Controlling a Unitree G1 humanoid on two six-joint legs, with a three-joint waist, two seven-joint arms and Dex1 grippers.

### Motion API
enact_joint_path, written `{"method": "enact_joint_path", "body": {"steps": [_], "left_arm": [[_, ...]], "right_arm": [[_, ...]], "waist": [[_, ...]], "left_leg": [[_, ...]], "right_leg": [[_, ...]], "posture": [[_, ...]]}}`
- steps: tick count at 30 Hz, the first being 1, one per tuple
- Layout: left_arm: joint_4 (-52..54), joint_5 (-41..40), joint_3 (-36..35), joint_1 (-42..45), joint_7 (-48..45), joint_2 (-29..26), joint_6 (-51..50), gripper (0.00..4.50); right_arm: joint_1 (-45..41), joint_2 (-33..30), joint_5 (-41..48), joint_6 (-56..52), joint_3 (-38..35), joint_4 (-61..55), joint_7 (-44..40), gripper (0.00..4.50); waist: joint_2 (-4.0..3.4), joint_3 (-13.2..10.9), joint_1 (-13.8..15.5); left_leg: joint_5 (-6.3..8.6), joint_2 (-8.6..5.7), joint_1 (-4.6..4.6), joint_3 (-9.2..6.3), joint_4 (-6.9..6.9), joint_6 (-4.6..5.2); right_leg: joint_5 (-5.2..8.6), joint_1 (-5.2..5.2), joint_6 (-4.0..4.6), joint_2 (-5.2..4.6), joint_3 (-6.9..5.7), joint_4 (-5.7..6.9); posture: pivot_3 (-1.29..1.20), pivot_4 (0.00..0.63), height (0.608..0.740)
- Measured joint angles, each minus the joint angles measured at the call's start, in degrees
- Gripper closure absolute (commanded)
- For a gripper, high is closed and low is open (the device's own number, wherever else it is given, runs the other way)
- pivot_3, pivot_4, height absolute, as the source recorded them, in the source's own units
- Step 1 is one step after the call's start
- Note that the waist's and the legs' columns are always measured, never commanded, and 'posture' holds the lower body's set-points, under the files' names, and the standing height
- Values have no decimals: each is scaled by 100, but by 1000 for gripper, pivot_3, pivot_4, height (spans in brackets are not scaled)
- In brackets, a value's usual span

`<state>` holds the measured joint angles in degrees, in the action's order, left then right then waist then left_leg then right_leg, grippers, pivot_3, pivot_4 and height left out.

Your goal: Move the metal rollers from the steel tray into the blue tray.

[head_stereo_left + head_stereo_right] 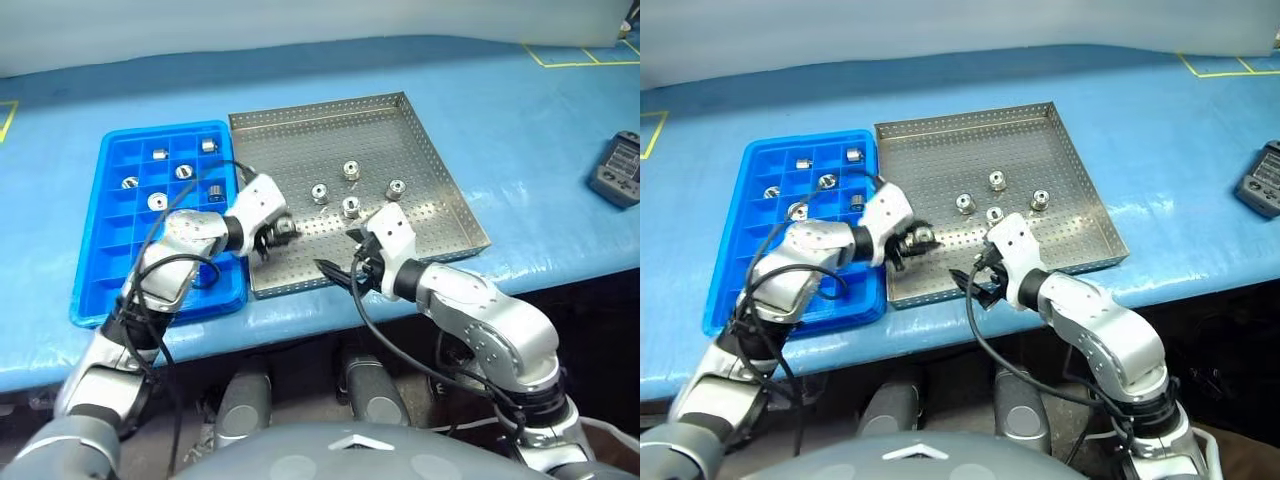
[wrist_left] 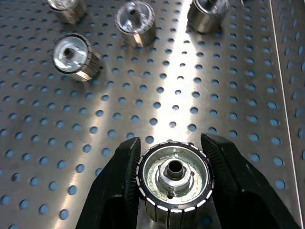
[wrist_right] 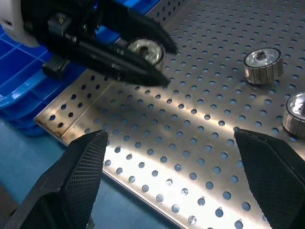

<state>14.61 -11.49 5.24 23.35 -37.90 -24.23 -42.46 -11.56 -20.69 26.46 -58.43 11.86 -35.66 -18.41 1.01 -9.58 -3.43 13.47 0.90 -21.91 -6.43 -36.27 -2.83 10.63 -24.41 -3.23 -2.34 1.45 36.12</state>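
Blue-covered bench carries both trays. Left gripper (image 2: pixel 174 179) is clamped on one roller (image 2: pixel 174 174) above the steel tray (image 1: pixel 300 130), likely for carrying to the blue tray (image 1: pixel 100 250). Right gripper (image 3: pixel 169 181) hangs wide open, holding nothing; four rollers (image 1: pixel 351 170) remain.

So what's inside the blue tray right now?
The blue tray holds at least six metal rollers in its far compartments. The left arm covers part of the near compartments, so anything under it can't be seen.
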Motion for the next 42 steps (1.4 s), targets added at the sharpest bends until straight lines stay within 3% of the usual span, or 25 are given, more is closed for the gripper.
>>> {"method": "enact_joint_path", "body": {"steps": [4, 8, 15, 19, 28, 29, 35, 36, 42], "left_arm": [[816, -9, -1265, -555, 1127, 327, -107, 2800], [1048, 454, -1857, -1483, 1975, 263, -94, 2800], [919, 956, -2333, -1915, 3021, 386, 227, 2800], [354, 1060, -2542, -1796, 3462, 619, 456, 2800], [-789, 1047, -2568, -1253, 3607, 476, 910, 2800], [-792, 1027, -2548, -1247, 3570, 478, 910, 2083], [-433, 809, -2457, -1215, 3272, 392, 766, 202], [-303, 797, -2451, -1207, 3242, 347, 701, 32], [266, 464, -2178, -797, 2685, 8, 343, 32]], "right_arm": [[-298, 245, -138, 241, 171, 310, -19, 0], [-444, 318, -356, 589, 565, 514, -147, 0], [-504, 344, -506, 828, 994, 575, -383, 0], [-457, 323, -575, 829, 1045, 579, -444, 0], [-294, 317, -668, 821, 1199, 559, -505, 0], [-269, 314, -685, 814, 1203, 547, -499, 0], [-119, 306, -759, 786, 1197, 366, -398, 0], [-99, 305, -766, 784, 1189, 346, -383, 0], [90, 292, -802, 731, 1097, 209, -271, 0]], "waist": [[-3, 2, -1], [-2, 1, 99], [4, 2, 366], [4, 3, 377], [9, 5, 318], [9, 5, 299], [9, 5, 253], [9, 5, 242], [10, 5, 227]], "left_leg": [[0, 2, 18, 4, 15, 0], [0, 3, 18, -2, 24, 0], [-3, -6, 16, -2, 8, -7], [-6, -7, 18, -3, 7, -9], [-6, -6, 19, -3, 9, -10], [-6, -6, 18, -3, 9, -10], [-6, -5, 18, -3, 11, -10], [-6, -6, 18, -3, 11, -10], [-7, -6, 18, -3, 8, -11]], "right_leg": [[-10, 5, -17, 2, 2, 3], [-7, 3, -10, 6, 0, 5], [4, 17, 8, -3, 0, -5], [4, 18, 9, -3, -1, -2], [3, 17, 9, -3, -3, -1], [3, 17, 9, -4, -3, -1], [3, 15, 9, -4, -3, -1], [3, 15, 9, -4, -3, -1], [3, 18, 9, -4, -3, -1]], "posture": [[81, 150, 740], [99, 150, 740], [122, 150, 740], [117, 150, 740], [67, 150, 740], [59, 150, 740], [19, 150, 740], [15, 150, 740], [-6, 150, 740]]}}
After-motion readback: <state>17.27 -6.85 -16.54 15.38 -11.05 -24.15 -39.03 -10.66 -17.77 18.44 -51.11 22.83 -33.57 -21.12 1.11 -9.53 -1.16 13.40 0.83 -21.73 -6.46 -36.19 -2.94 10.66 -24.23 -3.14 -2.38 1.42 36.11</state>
